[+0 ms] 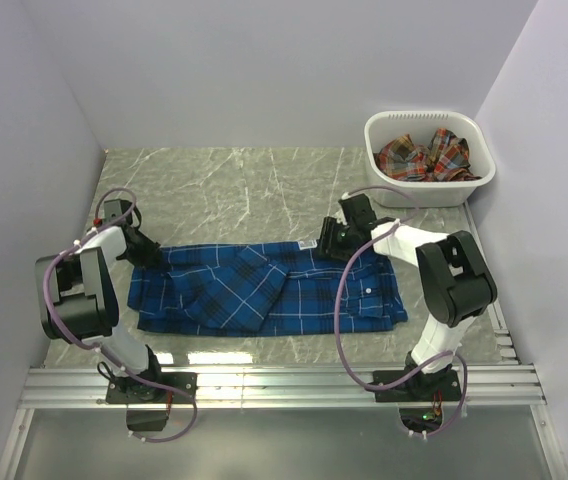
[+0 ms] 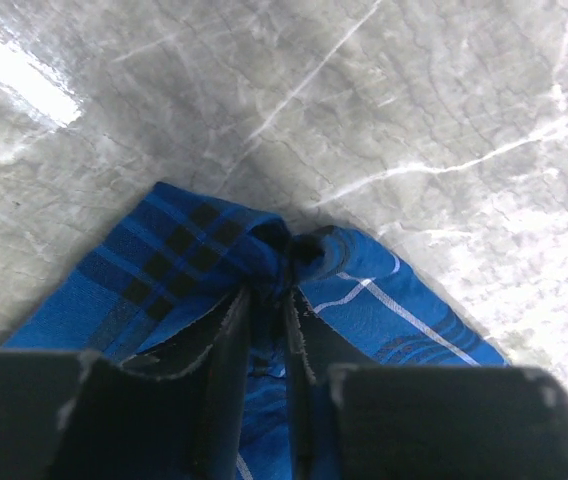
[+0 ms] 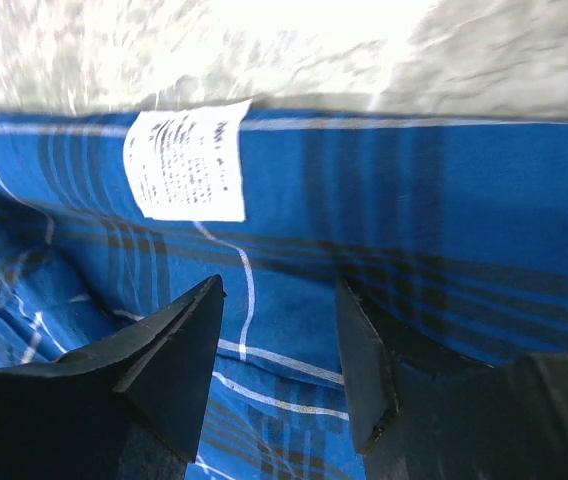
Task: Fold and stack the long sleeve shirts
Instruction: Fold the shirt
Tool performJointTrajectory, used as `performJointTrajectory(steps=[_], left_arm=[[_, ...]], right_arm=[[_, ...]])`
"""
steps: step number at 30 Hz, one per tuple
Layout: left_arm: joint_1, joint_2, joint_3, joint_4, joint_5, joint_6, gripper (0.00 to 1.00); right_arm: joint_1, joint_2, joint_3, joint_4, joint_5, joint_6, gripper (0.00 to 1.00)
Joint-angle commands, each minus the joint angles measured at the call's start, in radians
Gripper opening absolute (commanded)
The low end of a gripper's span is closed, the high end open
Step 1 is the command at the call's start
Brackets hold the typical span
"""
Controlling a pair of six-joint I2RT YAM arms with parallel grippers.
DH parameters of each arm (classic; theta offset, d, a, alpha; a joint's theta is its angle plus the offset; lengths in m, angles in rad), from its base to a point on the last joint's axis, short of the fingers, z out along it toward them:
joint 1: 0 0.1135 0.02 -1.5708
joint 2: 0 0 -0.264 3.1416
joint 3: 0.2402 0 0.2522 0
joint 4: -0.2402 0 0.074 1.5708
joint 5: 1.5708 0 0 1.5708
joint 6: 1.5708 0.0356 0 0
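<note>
Blue plaid shirt (image 1: 264, 290) laid out — left gripper (image 2: 267, 305) narrow, pinching its corner; right gripper (image 3: 279, 300) wide apart over cloth near white label (image 3: 186, 160).

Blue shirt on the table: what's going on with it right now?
Both arms are at the blue plaid shirt, spread on the table. The left claw is pinched on a bunch of cloth at its left far corner. The right claw stands open over the far edge, by the white label, gripping nothing. The red-orange plaid shirt lies in the white basket at the far right.
</note>
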Motion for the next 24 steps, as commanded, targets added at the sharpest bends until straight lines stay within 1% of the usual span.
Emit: performJointTrajectory(steps=[1,3,4,6,7,9,10,12,13,14,16,21,24], left_arm=[[0.003,0.024,0.044,-0.046,-0.118,0.007,0.24],[0.003,0.027,0.058,-0.052,-0.137,0.005,0.26],[0.003,0.022,0.063,-0.05,-0.134,0.01,0.34],[0.003,-0.002,0.064,-0.044,-0.123,0.016,0.43],[0.002,-0.014,0.064,-0.04,-0.12,0.016,0.52],[0.0,-0.06,0.061,-0.037,-0.111,0.018,0.62],[-0.004,-0.079,0.06,-0.036,-0.112,0.019,0.7],[-0.007,-0.136,0.058,-0.04,-0.106,0.025,0.77],[-0.02,-0.157,0.057,-0.041,-0.112,0.027,0.84],[-0.026,-0.201,0.054,-0.037,-0.117,0.036,0.87],[-0.053,-0.261,0.046,-0.029,-0.117,0.047,0.93],[-0.145,-0.324,0.04,-0.033,-0.18,0.108,0.93],[-0.179,-0.325,0.02,0.017,-0.134,0.147,0.92]], right_arm=[[-0.048,0.041,-0.056,-0.028,0.087,0.024,0.57],[-0.058,0.039,-0.062,-0.036,0.09,0.015,0.57],[-0.06,0.034,-0.059,-0.04,0.084,0.007,0.57],[-0.054,-0.001,-0.056,-0.036,0.059,-0.011,0.57],[-0.051,-0.018,-0.053,-0.033,0.03,-0.019,0.57],[-0.032,-0.065,-0.034,-0.025,0.005,-0.039,0.57],[-0.025,-0.076,-0.026,-0.021,-0.014,-0.043,0.57],[0.007,-0.108,-0.001,0.002,-0.079,-0.057,0.57],[0.021,-0.111,0.01,0.009,-0.1,-0.062,0.57],[0.034,-0.108,0.024,0.021,-0.138,-0.066,0.57],[0.078,-0.091,0.072,0.022,-0.154,-0.076,0.58],[0.155,0.014,0.161,0.033,-0.209,-0.085,0.58],[0.187,0.065,0.185,0.044,-0.237,-0.088,0.58]])
